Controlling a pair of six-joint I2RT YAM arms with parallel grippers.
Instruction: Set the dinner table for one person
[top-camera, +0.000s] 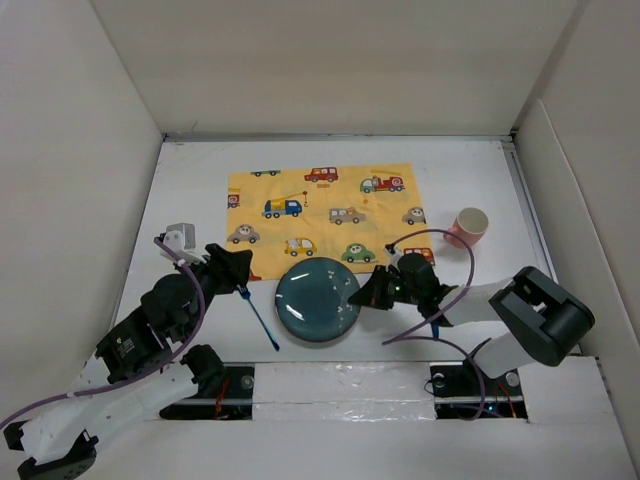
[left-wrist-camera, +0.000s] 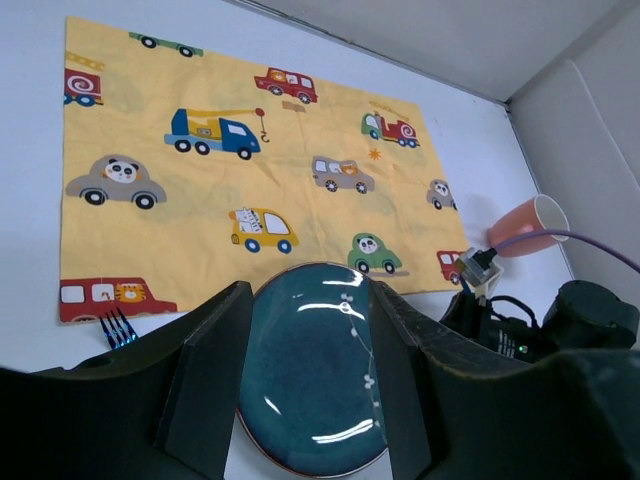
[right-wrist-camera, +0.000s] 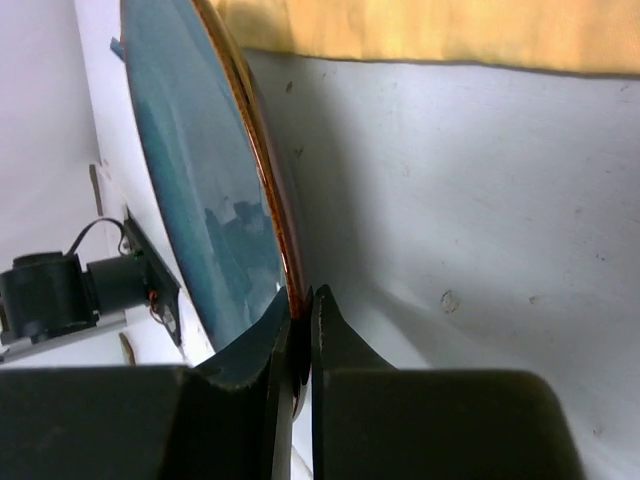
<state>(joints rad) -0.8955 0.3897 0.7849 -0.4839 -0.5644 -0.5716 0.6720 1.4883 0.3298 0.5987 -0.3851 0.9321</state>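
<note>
A dark blue plate (top-camera: 318, 298) lies on the white dinner table (top-camera: 190, 190), its far rim over the near edge of the yellow car-printed cloth (top-camera: 320, 210). My right gripper (top-camera: 366, 292) is shut on the plate's right rim; the right wrist view shows both jaws pinching the rim (right-wrist-camera: 297, 318) of the plate (right-wrist-camera: 190, 170). My left gripper (top-camera: 238, 268) is open and empty, left of the plate, above the tines of a blue fork (top-camera: 262, 320). In the left wrist view the plate (left-wrist-camera: 310, 390) shows between the spread fingers (left-wrist-camera: 210, 380), and the fork tines (left-wrist-camera: 117, 327) sit at the left.
A pink cup (top-camera: 468, 225) stands right of the cloth; it also shows in the left wrist view (left-wrist-camera: 528, 225). White walls enclose the table on three sides. A purple cable (top-camera: 445, 290) loops over the right arm.
</note>
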